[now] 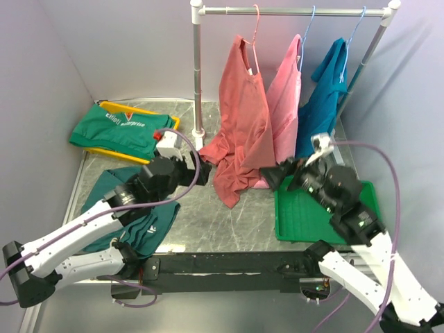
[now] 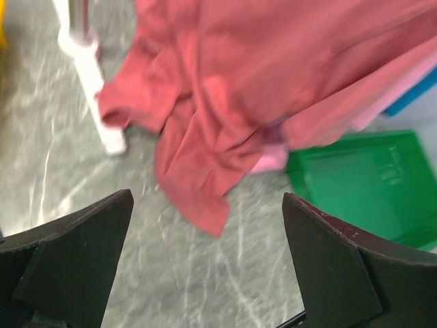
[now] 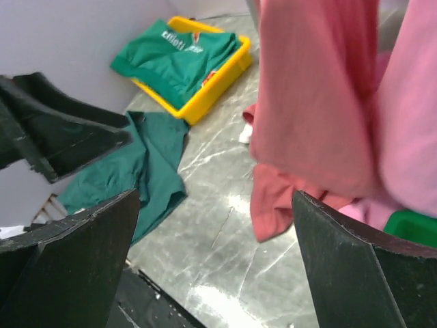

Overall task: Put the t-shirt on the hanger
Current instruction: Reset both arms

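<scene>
Black left pincer (image 2: 208,205): jaws spread wide, nothing held, high over the counter (image 1: 201,222), just short of the t-shirt.
Brick-red t-shirt (image 1: 243,132): hangs on the salmon-pink hanger (image 1: 254,28) hooked over the rail, lower part bunched.
Right pincer (image 3: 215,198): released, empty, beside the t-shirt, near the green tray (image 1: 291,222).

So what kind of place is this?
Probably a lab bench staged as a laundry corner: two robot arms at a walled table, a clothes rail with three hung shirts.
</scene>
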